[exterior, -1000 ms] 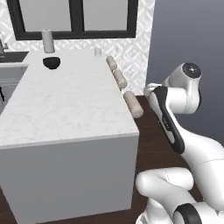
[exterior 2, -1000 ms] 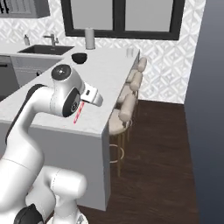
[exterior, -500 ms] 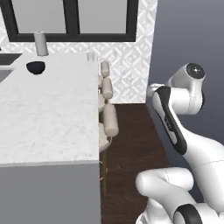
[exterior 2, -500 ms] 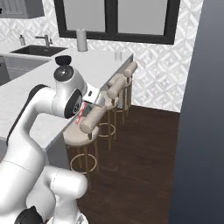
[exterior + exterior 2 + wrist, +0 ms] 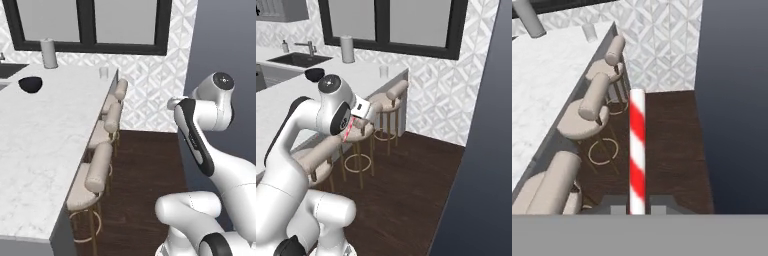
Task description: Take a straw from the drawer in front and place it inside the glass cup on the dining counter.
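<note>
While the arm stands raised beside the counter's stool side, the scene reads as follows.

Gripper (image 5: 637, 209): clenched on the straw, one dark finger tip on each side of its lower end in the hand view; in the right base view it sits at the end of the white forearm, out over the stools.

Straw (image 5: 637, 150): red and white striped, straight, rising upright from between the finger tips in the hand view, with dark wood floor behind it; in the right base view it shows as a small red sliver slanting down from the hand (image 5: 346, 131).

Glass cup (image 5: 103, 72): small and clear, upright near the far corner of the dining counter, well apart from the gripper; also seen from the right (image 5: 384, 71) and at the top of the hand view (image 5: 589, 32).

Dining counter (image 5: 45, 135): long white marble slab, grey veined, running away toward the window wall.

Stools (image 5: 98, 175): three round beige ones in a row along the counter's edge, on thin metal legs.

Bowl (image 5: 30, 84): dark, round, on the counter's far left part.

Grey cylinder (image 5: 48, 53): tall, upright, by the window behind the bowl.

Sink (image 5: 298, 59): dark basin with a tap, on the worktop at far left.
</note>
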Controlling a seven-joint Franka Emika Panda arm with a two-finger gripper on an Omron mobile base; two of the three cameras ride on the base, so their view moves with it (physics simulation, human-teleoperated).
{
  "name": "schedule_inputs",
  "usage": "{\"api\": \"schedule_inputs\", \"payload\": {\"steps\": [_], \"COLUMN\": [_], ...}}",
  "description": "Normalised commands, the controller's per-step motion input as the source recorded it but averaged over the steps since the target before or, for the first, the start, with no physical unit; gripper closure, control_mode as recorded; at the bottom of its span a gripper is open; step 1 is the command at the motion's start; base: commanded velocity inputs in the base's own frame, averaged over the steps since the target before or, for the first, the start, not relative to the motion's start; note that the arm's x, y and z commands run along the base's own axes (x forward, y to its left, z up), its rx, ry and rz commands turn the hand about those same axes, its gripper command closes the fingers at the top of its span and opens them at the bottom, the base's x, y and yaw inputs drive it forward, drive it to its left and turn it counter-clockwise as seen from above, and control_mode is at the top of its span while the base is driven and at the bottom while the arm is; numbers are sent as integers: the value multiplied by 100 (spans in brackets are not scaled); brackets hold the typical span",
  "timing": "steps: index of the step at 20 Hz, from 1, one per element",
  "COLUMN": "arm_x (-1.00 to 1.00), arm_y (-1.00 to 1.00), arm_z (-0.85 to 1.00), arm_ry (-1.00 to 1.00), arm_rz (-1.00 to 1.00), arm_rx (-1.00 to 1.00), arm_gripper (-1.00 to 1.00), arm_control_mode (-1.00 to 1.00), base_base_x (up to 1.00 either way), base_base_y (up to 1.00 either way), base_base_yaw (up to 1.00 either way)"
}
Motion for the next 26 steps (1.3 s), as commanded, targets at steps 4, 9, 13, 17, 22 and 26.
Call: {"api": "schedule_inputs", "payload": {"steps": [4,9,13,17,22,26], "arm_x": [0,0,0,0,0,0], "arm_y": [0,0,0,0,0,0], "arm_z": [0,0,0,0,0,0], "arm_ry": [0,0,0,0,0,0], "arm_rz": [0,0,0,0,0,0], "arm_rx": [0,0,0,0,0,0], "arm_gripper": [100,100,100,100,100,100], "arm_control_mode": [100,100,100,100,100,100], "base_base_x": [100,100,100,92,67,53], "base_base_y": [-93,-69,-62,-69,-82,-88], "base_base_yaw": [31,40,43,43,45,44]}}
